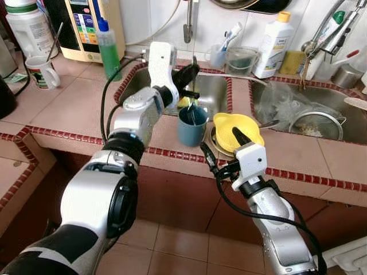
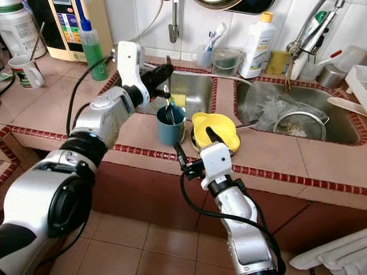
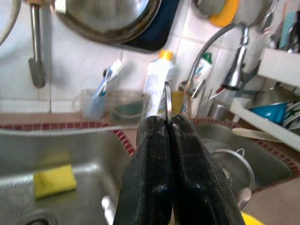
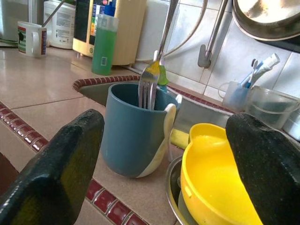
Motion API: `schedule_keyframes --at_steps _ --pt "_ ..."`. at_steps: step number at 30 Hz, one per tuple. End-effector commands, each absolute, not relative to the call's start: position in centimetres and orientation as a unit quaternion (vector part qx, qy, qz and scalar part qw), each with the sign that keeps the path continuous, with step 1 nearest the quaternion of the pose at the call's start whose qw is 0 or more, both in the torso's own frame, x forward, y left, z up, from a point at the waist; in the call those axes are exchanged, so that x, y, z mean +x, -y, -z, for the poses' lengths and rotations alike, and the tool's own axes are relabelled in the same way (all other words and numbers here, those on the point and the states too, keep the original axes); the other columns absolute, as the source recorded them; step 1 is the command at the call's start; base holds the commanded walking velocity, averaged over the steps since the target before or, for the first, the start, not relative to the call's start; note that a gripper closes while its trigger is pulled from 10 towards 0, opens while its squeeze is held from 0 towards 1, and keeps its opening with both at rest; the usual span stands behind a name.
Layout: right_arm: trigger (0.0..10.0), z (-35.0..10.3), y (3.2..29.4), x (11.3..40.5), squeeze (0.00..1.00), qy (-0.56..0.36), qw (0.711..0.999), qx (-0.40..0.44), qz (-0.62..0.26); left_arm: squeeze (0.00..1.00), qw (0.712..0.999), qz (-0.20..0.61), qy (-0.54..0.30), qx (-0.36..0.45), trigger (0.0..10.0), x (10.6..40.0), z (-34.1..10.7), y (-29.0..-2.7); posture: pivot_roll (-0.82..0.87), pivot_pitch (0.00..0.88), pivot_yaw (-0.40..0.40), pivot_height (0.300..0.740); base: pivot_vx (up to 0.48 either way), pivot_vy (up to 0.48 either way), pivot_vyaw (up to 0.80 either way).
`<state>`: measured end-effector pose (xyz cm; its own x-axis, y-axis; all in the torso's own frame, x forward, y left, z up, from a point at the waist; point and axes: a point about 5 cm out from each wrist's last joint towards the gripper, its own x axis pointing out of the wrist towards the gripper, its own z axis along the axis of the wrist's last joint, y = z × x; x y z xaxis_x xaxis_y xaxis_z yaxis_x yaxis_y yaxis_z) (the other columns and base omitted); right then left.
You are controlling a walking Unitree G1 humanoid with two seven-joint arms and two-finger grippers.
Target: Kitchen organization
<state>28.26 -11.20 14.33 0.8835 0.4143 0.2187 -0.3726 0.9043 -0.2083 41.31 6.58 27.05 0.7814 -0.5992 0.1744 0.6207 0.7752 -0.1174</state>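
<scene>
A blue cup (image 1: pixel 192 125) stands on the tiled counter at the front edge of the left sink basin. My left gripper (image 1: pixel 190 80) hangs just above it, shut on the handle of a metal fork (image 4: pixel 151 82) whose tines reach down inside the cup. In the left wrist view the fingertips (image 3: pixel 154 136) are pressed together on the thin handle (image 3: pixel 168 101). A yellow bowl (image 1: pixel 238 130) rests in a metal dish right of the cup. My right gripper (image 1: pixel 225 146) is open at the counter's front edge, facing the cup (image 4: pixel 136 131) and bowl (image 4: pixel 211 173).
A green soap bottle (image 1: pixel 108 50) and a white mug (image 1: pixel 43 71) stand at the back left. A yellow sponge (image 3: pixel 54 180) lies in the left basin (image 1: pixel 215 91). The right basin holds a strainer (image 1: pixel 315 123) and plastic. A white bottle (image 1: pixel 274 46) stands behind the sinks.
</scene>
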Motion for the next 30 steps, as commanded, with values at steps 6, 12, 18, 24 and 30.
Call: schedule_keyframes --at_steps 6,12,18,24,30 --pt "10.0 -14.6 11.5 28.8 0.00 0.135 0.967 -0.081 -0.200 0.00 0.927 0.345 0.109 -0.095 10.0 41.2 -30.7 -6.8 -0.14 0.000 0.004 0.740 0.000 0.000 0.00" --pt "10.0 -14.8 11.5 29.1 0.00 0.141 0.966 -0.082 -0.200 0.00 0.925 0.339 0.139 -0.100 10.0 41.2 -32.3 -7.9 -0.14 0.000 0.006 0.740 0.000 0.000 0.00" --pt "10.0 -15.2 11.7 29.2 0.00 0.156 0.967 -0.080 -0.186 0.00 0.937 0.278 0.184 -0.104 10.0 41.3 -33.1 -10.8 -0.14 0.000 0.008 0.740 0.000 0.000 0.00" --pt "10.0 -16.4 13.3 29.5 0.00 0.179 0.971 -0.062 -0.148 0.00 0.952 0.215 0.205 -0.070 10.0 41.2 -32.1 -13.8 -0.14 0.000 0.009 0.740 0.000 0.000 0.00" --pt "10.0 -17.1 15.3 29.7 0.00 0.186 0.975 -0.041 -0.112 0.00 0.962 0.189 0.192 -0.037 10.0 41.0 -30.2 -15.4 -0.13 0.000 0.000 0.740 0.000 0.000 0.00"
